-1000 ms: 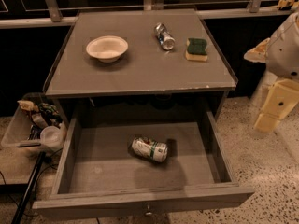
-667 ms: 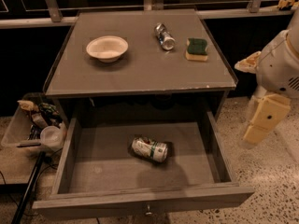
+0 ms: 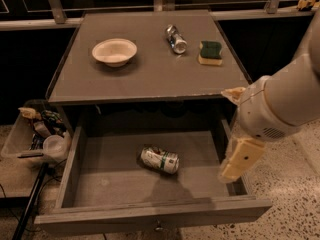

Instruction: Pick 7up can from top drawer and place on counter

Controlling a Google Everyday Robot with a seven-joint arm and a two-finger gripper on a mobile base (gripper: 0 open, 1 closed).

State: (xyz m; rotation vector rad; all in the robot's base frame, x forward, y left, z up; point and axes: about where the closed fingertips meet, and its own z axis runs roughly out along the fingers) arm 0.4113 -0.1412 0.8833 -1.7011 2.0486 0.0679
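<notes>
**Arm swings in over the drawer's right side**

Since the earlier frames the arm has come in leftward from the right edge. Its end effector (image 3: 239, 159) now hangs over the right wall of the open top drawer (image 3: 100, 181), wide open. The 7up can (image 3: 159, 160) has not moved. It lies on its side on the drawer floor, near the middle and well apart from the end effector.

The risks, as I judge them:
- The can is a thin, dented metal cylinder lying on smooth painted wood, so a glancing touch could roll it away.
- A hard squeeze could crush it further.
- The low drawer walls and the overhanging tabletop (image 3: 150, 81) crowd the approach, so the bulky white wrist could knock the wall or the chipped front edge.

Up on the tabletop, matte grey and flat, sit a shallow pale bowl (image 3: 114, 51), a silver-blue can (image 3: 176, 39) lying down, and a soft green-and-yellow sponge (image 3: 210, 52). The front half is bare, which leaves room to set the can down, but laid on its side it might roll.
</notes>
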